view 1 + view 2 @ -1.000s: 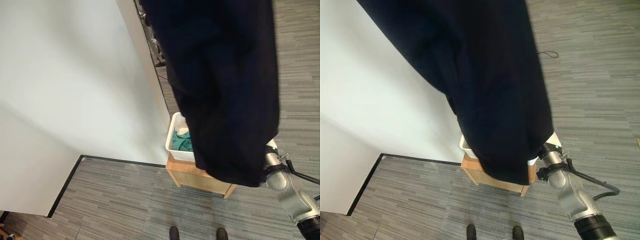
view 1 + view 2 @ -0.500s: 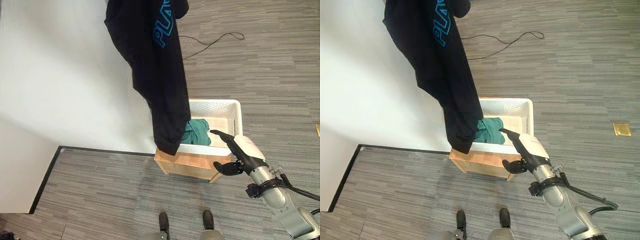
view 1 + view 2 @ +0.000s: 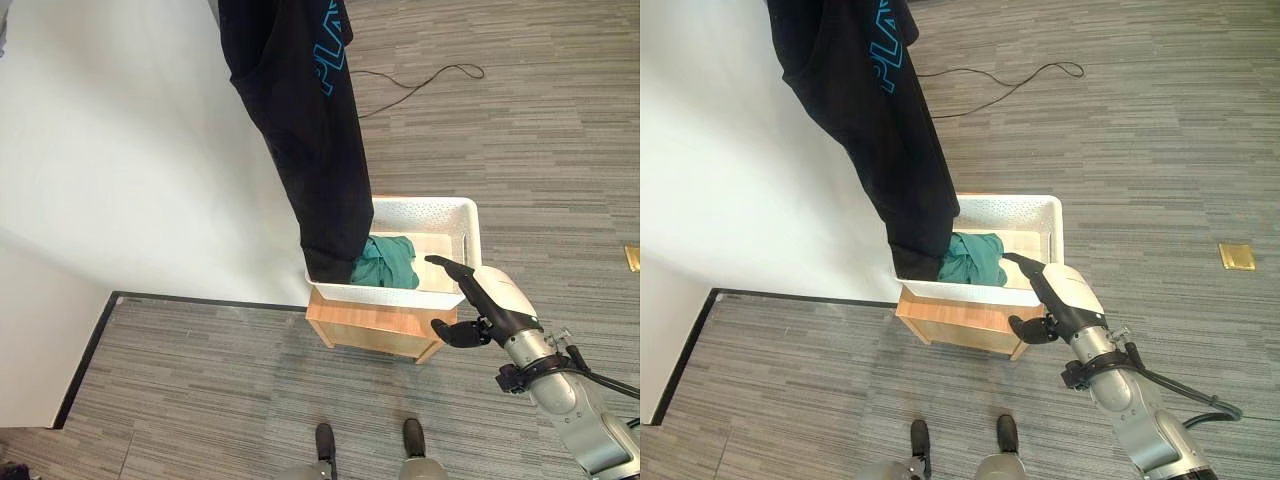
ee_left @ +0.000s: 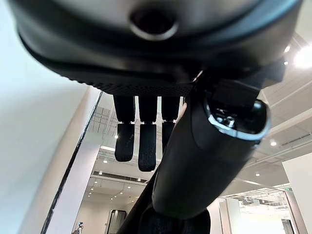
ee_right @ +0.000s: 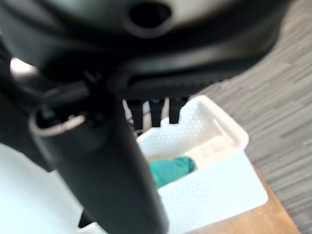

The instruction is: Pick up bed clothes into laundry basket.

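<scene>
Fingers of the right hand [image 3: 492, 303] lie straight and relaxed, holding nothing, with the thumb out below; the hand hangs just beside the near right corner of the laundry basket [image 3: 448, 208], probably kept clear so that the cloth can drop in unhindered. The right wrist view agrees: its fingers [image 5: 152, 112] reach out straight toward the white perforated tub without touching it.

The left hand [image 4: 146, 58] appears from its own wrist camera, raised toward a ceiling. Dark cloth gathers at the thumb's base, but whether the fingers pinch it I cannot tell.

From high above, a long black garment [image 3: 305, 120] with blue lettering hangs straight down, its lower hem already inside the basket's left end, beside a teal garment [image 3: 385, 262] lying on the bottom. Held so high, I judge, the rest can follow the hem in on lowering.

The basket sits on a low wooden stand [image 3: 375, 325], close against the white wall [image 3: 130, 180], on grey striped floor [image 3: 520, 130].
</scene>
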Tool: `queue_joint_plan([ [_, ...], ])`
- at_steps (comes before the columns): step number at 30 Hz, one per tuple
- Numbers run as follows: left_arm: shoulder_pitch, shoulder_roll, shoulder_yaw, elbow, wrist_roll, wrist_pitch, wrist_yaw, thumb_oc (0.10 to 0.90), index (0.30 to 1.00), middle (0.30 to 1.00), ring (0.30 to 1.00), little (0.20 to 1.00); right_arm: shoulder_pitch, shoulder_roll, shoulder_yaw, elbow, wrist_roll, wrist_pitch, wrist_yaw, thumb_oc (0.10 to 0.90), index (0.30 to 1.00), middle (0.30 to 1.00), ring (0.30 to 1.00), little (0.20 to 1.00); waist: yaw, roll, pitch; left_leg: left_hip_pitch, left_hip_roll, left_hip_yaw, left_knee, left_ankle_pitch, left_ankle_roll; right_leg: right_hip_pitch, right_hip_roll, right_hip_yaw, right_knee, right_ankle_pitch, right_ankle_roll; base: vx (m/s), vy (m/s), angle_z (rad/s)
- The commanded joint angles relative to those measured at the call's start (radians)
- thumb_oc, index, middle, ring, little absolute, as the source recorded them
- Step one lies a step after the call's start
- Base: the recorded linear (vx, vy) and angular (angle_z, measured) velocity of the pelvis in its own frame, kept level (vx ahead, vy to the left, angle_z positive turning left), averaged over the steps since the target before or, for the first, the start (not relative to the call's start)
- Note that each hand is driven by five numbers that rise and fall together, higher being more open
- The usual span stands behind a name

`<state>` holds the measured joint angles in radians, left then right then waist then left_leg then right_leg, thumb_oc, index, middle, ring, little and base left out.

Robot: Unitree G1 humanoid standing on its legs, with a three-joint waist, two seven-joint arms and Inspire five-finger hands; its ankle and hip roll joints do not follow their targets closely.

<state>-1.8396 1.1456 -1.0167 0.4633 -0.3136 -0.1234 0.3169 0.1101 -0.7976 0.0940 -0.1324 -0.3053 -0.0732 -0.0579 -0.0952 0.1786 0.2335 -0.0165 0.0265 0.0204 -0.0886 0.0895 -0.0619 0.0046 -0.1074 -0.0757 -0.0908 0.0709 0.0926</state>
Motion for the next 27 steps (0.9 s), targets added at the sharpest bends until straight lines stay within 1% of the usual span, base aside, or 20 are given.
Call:
queue_joint_plan([
  [1,-0.161,-0.017,0.101,0.196,-0.036,-0.010,0.101,0.400,0.300,0.300,0.300,0.300,-0.008,-0.021,-0.072,-0.112,-0.009,-0.071,-0.046,0.800,0.900,0.900,0.900,0.900,0.023,-0.011,-0.111,0.014,0.041,-0.004,0.001,-0.086,-0.035,0.042,-0.012,0.007,0.004,-0.100,0.076,0.00,0.000,0.00],
  [2,-0.146,-0.019,0.109,0.195,-0.034,-0.011,0.100,0.400,0.300,0.300,0.300,0.300,-0.005,-0.015,-0.070,-0.114,-0.010,-0.071,-0.046,0.800,0.900,0.900,0.900,0.900,0.020,-0.010,-0.107,0.014,0.041,-0.003,0.001,-0.087,-0.034,0.042,-0.013,0.009,0.004,-0.099,0.076,0.00,0.000,0.00],
  [4,-0.055,-0.043,0.169,0.187,-0.012,-0.005,0.090,0.400,0.300,0.300,0.300,0.300,0.007,0.003,-0.060,-0.113,-0.014,-0.069,-0.043,0.800,0.900,0.900,0.900,0.900,0.006,-0.002,-0.092,0.010,0.038,0.003,0.001,-0.086,-0.032,0.032,-0.015,0.019,0.004,-0.095,0.076,-0.02,0.027,-0.09],
  [9,-0.046,-0.042,0.177,0.184,-0.010,-0.004,0.091,0.400,0.300,0.300,0.300,0.300,0.009,0.000,-0.060,-0.113,-0.014,-0.069,-0.043,0.800,0.900,0.900,0.900,0.900,0.007,0.001,-0.094,0.009,0.038,0.003,0.001,-0.086,-0.032,0.031,-0.015,0.020,0.004,-0.095,0.076,-0.02,0.011,-0.13],
  [10,0.015,-0.073,0.214,0.178,-0.012,-0.005,0.085,0.400,0.300,0.300,0.300,0.300,0.001,0.022,-0.057,-0.103,-0.024,-0.060,-0.055,0.800,0.900,0.900,0.900,0.900,-0.012,-0.002,-0.064,-0.012,0.033,0.012,0.001,-0.082,-0.028,0.006,-0.015,0.032,0.004,-0.087,0.078,-0.09,0.041,-0.01],
  [11,0.051,-0.077,0.246,0.165,-0.018,-0.006,0.089,0.400,0.300,0.300,0.300,0.300,0.001,0.021,-0.053,-0.096,-0.030,-0.056,-0.060,0.800,0.900,0.900,0.900,0.900,-0.010,0.003,-0.066,-0.017,0.032,0.016,0.001,-0.082,-0.026,-0.002,-0.015,0.040,0.004,-0.084,0.078,-0.09,0.031,-0.20],
  [13,0.083,-0.090,0.269,0.149,-0.040,-0.015,0.090,0.400,0.300,0.300,0.300,0.300,0.007,0.025,-0.046,-0.092,-0.032,-0.056,-0.063,0.800,0.900,0.900,0.900,0.900,-0.010,-0.001,-0.062,-0.016,0.032,0.017,0.001,-0.083,-0.025,0.000,-0.014,0.040,0.004,-0.085,0.076,-0.02,-0.015,-0.28],
  [14,0.108,-0.102,0.283,0.128,-0.052,-0.023,0.088,0.400,0.300,0.300,0.300,0.300,0.012,0.033,-0.040,-0.091,-0.036,-0.056,-0.062,0.800,0.900,0.900,0.900,0.900,-0.009,-0.007,-0.059,-0.013,0.032,0.016,0.001,-0.085,-0.023,0.003,-0.013,0.040,0.004,-0.087,0.073,-0.01,-0.016,-0.11],
  [15,0.115,-0.101,0.288,0.124,-0.051,-0.022,0.089,0.400,0.300,0.300,0.300,0.300,0.014,0.031,-0.040,-0.091,-0.037,-0.056,-0.063,0.800,0.900,0.900,0.900,0.900,-0.010,-0.005,-0.059,-0.012,0.032,0.015,0.001,-0.085,-0.023,0.005,-0.013,0.040,0.004,-0.087,0.073,0.00,0.000,0.00],
  [16,0.153,-0.113,0.315,0.096,-0.063,-0.026,0.094,0.400,0.300,0.300,0.300,0.300,0.017,0.039,-0.035,-0.091,-0.044,-0.054,-0.066,0.800,0.900,0.900,0.900,0.900,-0.008,-0.011,-0.055,-0.010,0.033,0.014,0.001,-0.086,-0.023,0.007,-0.013,0.039,0.004,-0.088,0.072,0.00,0.000,0.00],
  [18,0.229,-0.129,0.366,0.049,-0.071,-0.029,0.102,0.400,0.300,0.300,0.300,0.300,0.017,0.044,-0.027,-0.093,-0.053,-0.050,-0.072,0.800,0.900,0.900,0.900,0.900,-0.007,-0.015,-0.051,-0.008,0.033,0.011,0.001,-0.086,-0.022,0.010,-0.012,0.038,0.004,-0.089,0.070,-0.02,-0.032,0.00],
  [19,0.297,-0.158,0.397,0.014,-0.066,-0.033,0.106,0.400,0.300,0.300,0.300,0.300,0.009,0.055,-0.018,-0.095,-0.060,-0.048,-0.078,0.800,0.900,0.900,0.900,0.900,-0.006,-0.021,-0.045,-0.009,0.032,0.009,0.001,-0.087,-0.021,0.010,-0.011,0.038,0.004,-0.090,0.068,-0.03,-0.024,0.00],
  [23,0.489,-0.250,0.479,-0.058,-0.028,-0.016,0.098,0.400,0.300,0.300,0.300,0.300,-0.018,0.065,0.006,-0.098,-0.074,-0.038,-0.094,0.800,0.900,0.900,0.900,0.900,-0.013,-0.022,-0.026,-0.014,0.030,0.007,0.001,-0.085,-0.017,0.002,-0.010,0.043,0.004,-0.087,0.066,-0.03,0.001,0.01],
  [25,0.611,-0.325,0.525,-0.099,-0.018,-0.009,0.087,0.400,0.300,0.300,0.300,0.300,-0.039,0.074,0.019,-0.090,-0.085,-0.026,-0.109,0.800,0.900,0.900,0.900,0.900,-0.017,-0.029,-0.013,-0.025,0.027,0.010,0.001,-0.082,-0.013,-0.009,-0.010,0.048,0.004,-0.083,0.064,-0.06,0.018,-0.02],
  [26,0.671,-0.374,0.541,-0.110,-0.016,-0.002,0.080,0.400,0.300,0.300,0.300,0.300,-0.044,0.078,0.022,-0.079,-0.093,-0.015,-0.116,0.800,0.900,0.900,0.900,0.900,-0.018,-0.038,-0.007,-0.030,0.027,0.011,0.001,-0.082,-0.011,-0.014,-0.008,0.049,0.004,-0.082,0.063,-0.03,0.011,-0.01],
  [27,0.706,-0.403,0.551,-0.110,-0.008,0.004,0.074,0.400,0.300,0.300,0.300,0.300,-0.046,0.078,0.024,-0.072,-0.096,-0.009,-0.119,0.800,0.900,0.900,0.900,0.900,-0.019,-0.043,-0.005,-0.031,0.027,0.012,0.001,-0.082,-0.010,-0.016,-0.007,0.051,0.004,-0.081,0.062,0.00,0.000,0.00],
])
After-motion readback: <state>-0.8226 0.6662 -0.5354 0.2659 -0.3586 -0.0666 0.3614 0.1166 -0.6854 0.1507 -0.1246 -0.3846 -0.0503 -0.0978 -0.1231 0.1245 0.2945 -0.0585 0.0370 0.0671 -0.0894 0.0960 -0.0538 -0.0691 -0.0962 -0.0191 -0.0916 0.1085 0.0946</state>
